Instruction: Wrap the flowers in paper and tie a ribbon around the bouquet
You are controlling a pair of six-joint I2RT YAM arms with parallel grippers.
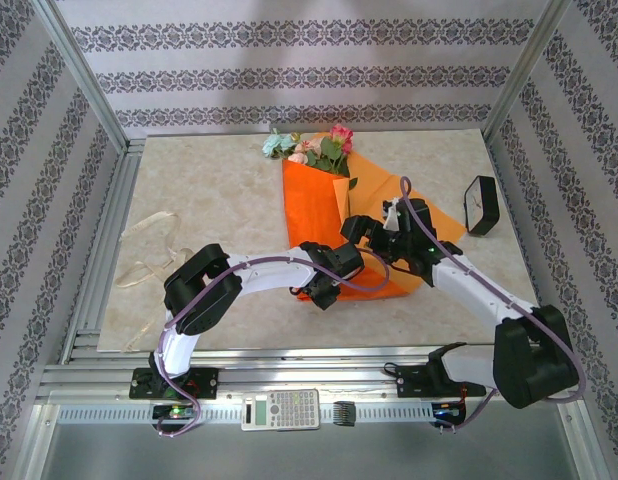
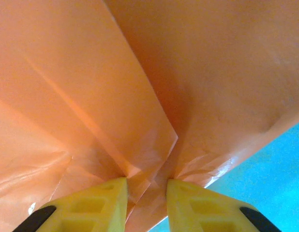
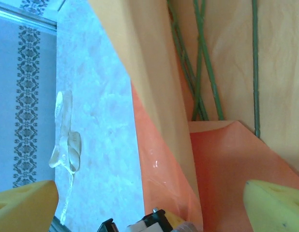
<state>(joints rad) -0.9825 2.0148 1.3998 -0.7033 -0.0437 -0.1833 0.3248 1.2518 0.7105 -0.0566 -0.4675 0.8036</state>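
With the bright orange paper sheet loosely straddled by the part-open left end effector and the right end effector spread wide, unfolding is risked

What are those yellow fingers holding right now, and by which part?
The left fingers straddle a gathered fold of the orange paper; whether they grip it cannot be told. The right fingers are wide open, holding nothing.
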